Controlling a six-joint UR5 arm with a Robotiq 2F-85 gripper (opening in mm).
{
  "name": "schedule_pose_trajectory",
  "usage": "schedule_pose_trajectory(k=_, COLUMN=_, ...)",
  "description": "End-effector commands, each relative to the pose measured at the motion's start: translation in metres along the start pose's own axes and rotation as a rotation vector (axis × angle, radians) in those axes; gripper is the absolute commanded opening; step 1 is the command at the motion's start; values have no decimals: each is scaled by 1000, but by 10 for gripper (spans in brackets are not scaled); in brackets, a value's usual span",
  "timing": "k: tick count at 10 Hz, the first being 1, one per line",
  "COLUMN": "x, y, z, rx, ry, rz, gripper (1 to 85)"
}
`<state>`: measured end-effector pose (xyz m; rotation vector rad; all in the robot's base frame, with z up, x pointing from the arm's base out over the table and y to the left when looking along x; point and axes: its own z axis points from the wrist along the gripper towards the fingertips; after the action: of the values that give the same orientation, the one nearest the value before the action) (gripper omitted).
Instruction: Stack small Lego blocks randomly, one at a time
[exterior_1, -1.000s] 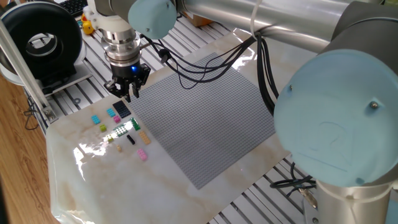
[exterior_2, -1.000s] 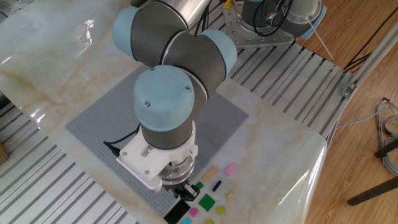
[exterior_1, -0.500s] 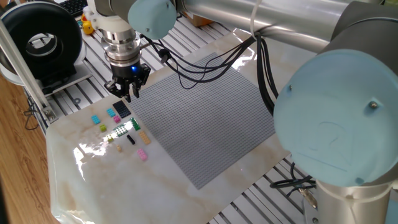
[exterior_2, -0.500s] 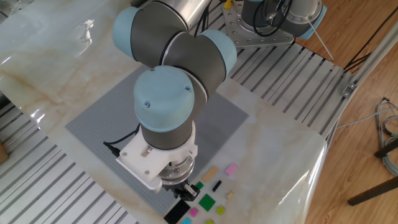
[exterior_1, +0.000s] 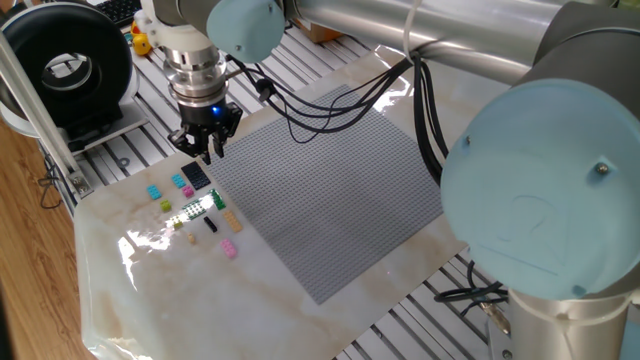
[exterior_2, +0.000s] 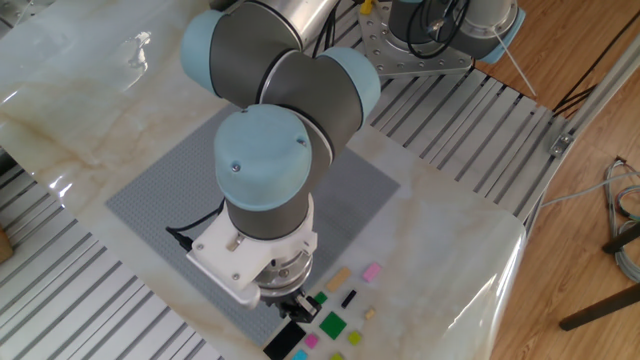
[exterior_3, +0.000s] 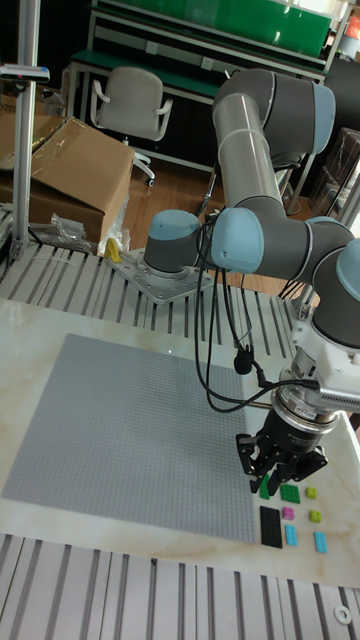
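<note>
The small Lego blocks lie scattered on the marble beside the baseplate. Among them are a dark plate (exterior_1: 197, 175), cyan (exterior_1: 153, 191), pink (exterior_1: 177, 181), yellow-green (exterior_1: 165, 204), green (exterior_1: 217, 199), tan (exterior_1: 232, 223) and black (exterior_1: 210, 225) pieces. The tall fixed view shows the dark plate (exterior_3: 270, 524) and a green block (exterior_3: 290, 492) just under the tool. My gripper (exterior_1: 205, 150) hovers above the plate end of the cluster, fingers pointing down and slightly apart, with nothing between them. In the other fixed view the gripper (exterior_2: 298, 305) sits next to a small green block (exterior_2: 320, 299); the wrist hides part of the cluster.
The large grey studded baseplate (exterior_1: 320, 190) fills the table's middle, right beside the blocks. A black round device (exterior_1: 65, 65) stands at the far left, off the marble. Slatted aluminium rails (exterior_2: 470, 110) surround the marble slab. The table's edge runs close behind the blocks.
</note>
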<state>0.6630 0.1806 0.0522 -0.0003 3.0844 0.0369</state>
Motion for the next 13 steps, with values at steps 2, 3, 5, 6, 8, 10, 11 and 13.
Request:
schedule_pose_trajectory(k=2, x=-1, y=2, z=0, rx=-11, ry=-1, rz=5, gripper=293)
schedule_pose_trajectory(k=3, x=-1, y=2, z=0, rx=-12, ry=-1, rz=5, gripper=293)
schedule_pose_trajectory(k=5, x=-1, y=2, z=0, rx=-12, ry=1, rz=2, gripper=293)
schedule_pose_trajectory(k=6, x=-1, y=2, z=0, rx=-12, ry=1, rz=-1, gripper=293)
schedule_pose_trajectory(k=8, x=-2, y=0, z=1, rx=-5, ry=-1, rz=-2, gripper=290)
schedule_pose_trajectory(k=10, x=-2, y=-2, z=1, rx=3, ry=1, rz=-2, gripper=290)
schedule_pose_trajectory(k=11, x=-2, y=-2, z=2, rx=3, ry=1, rz=-4, gripper=290)
schedule_pose_trajectory(k=13, x=-1, y=3, z=-1, rx=-17, ry=-2, rz=-1, gripper=287)
